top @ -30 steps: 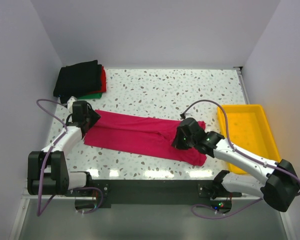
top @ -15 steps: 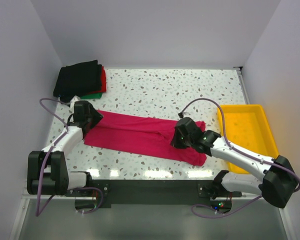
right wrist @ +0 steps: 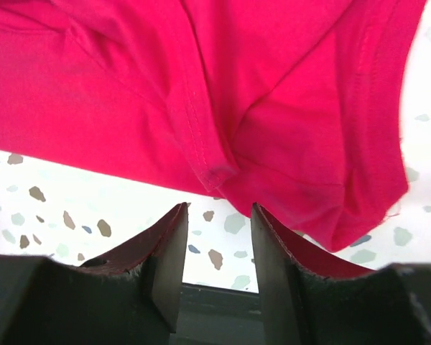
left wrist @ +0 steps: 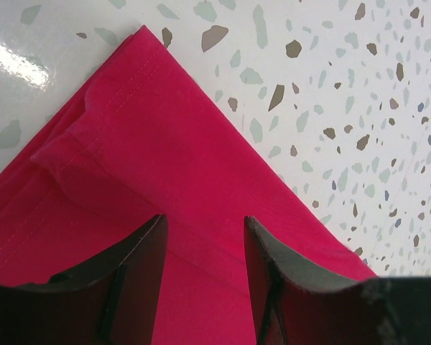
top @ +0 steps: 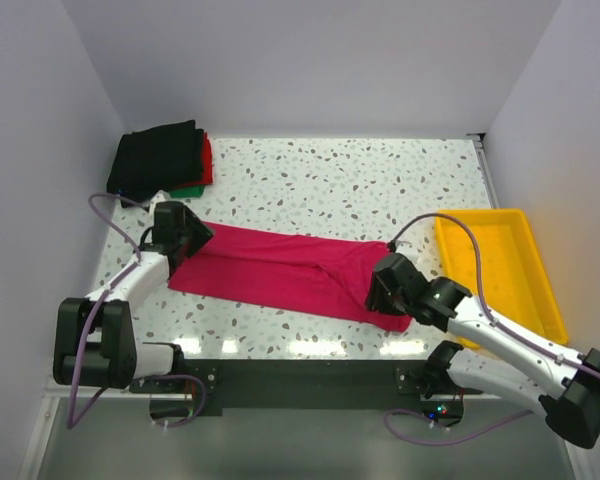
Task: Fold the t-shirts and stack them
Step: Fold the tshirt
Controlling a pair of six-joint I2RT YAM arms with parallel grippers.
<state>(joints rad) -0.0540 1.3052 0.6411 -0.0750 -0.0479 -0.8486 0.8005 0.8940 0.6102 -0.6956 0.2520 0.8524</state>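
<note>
The magenta-pink t-shirt (top: 280,270) lies folded into a long strip across the middle of the table. My left gripper (top: 192,240) is open over the strip's left end, its jaws apart above the cloth (left wrist: 158,144) near the corner. My right gripper (top: 378,295) is open at the strip's right end, near the front edge; its jaws stand over the rumpled cloth (right wrist: 273,108). Folded black, red and green t-shirts (top: 160,160) sit stacked at the back left.
A yellow plastic tray (top: 525,290) stands at the right, close to my right arm. White walls close in the table on the left, back and right. The table's dark front edge (right wrist: 215,302) lies just in front of my right gripper.
My right gripper has pulled back to the right and toward the front edge, still above the cloth. My left gripper has shifted slightly right over the strip's left end.
</note>
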